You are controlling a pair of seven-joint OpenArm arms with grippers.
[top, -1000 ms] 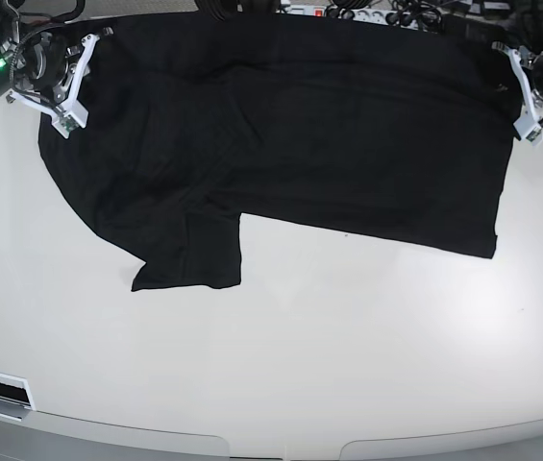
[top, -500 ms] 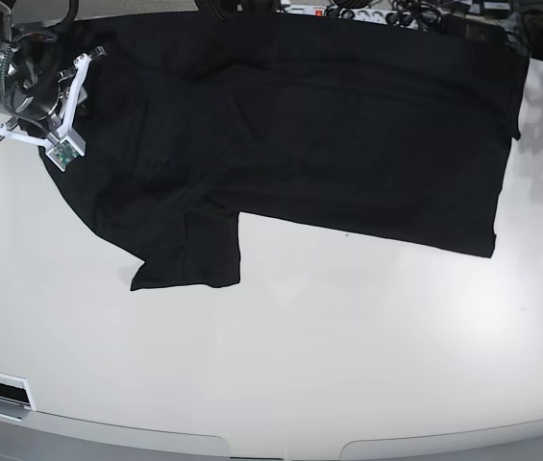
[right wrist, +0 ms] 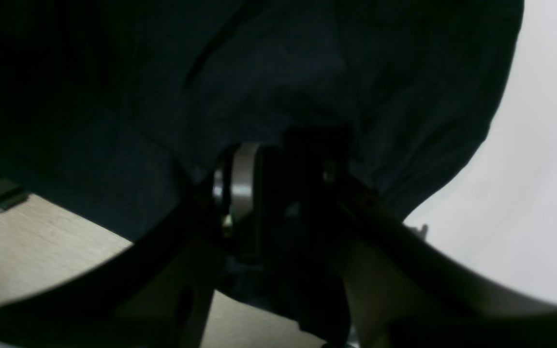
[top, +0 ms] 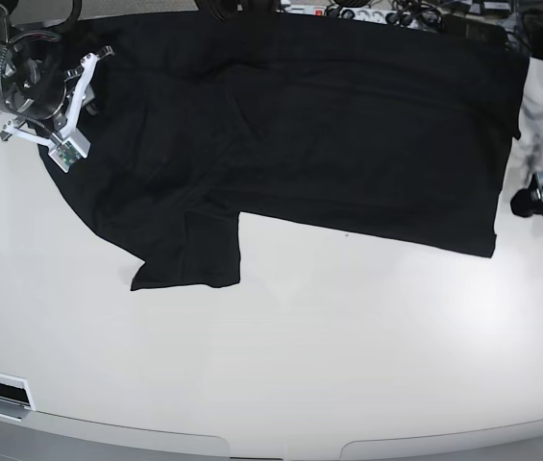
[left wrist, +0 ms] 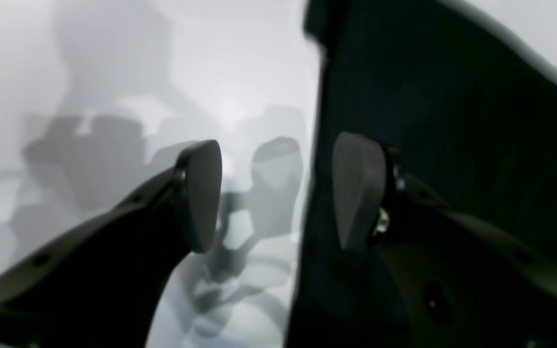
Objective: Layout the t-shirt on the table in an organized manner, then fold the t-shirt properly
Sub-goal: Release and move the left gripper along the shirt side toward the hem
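The t-shirt [top: 309, 134] lies spread on the far half of the counter [top: 281, 365], its far edge hanging over the counter's back rim, one sleeve [top: 189, 252] pointing toward the near side. The right gripper [right wrist: 278, 188] is at the shirt's far corner on the side where the sleeve is; in the wrist view its jaws are part open above the black cloth, so it is not grasping the t-shirt. The left gripper [left wrist: 278, 193] is released: its two pads [left wrist: 203, 193] stand clearly apart with nothing between them, just beside the shirt's opposite side edge, above the bare counter. I judge the layout step is in hand, because the body is mostly flat but wrinkles [top: 223, 72] run near the corner under the right gripper. To do it well, the right gripper should take its corner and pull it gently outward, away from the shirt's middle, and lay it down low, not lift high, so the cloth does not fold under itself. The left gripper should take the shirt's edge again only by the hem, with a thin pinch.
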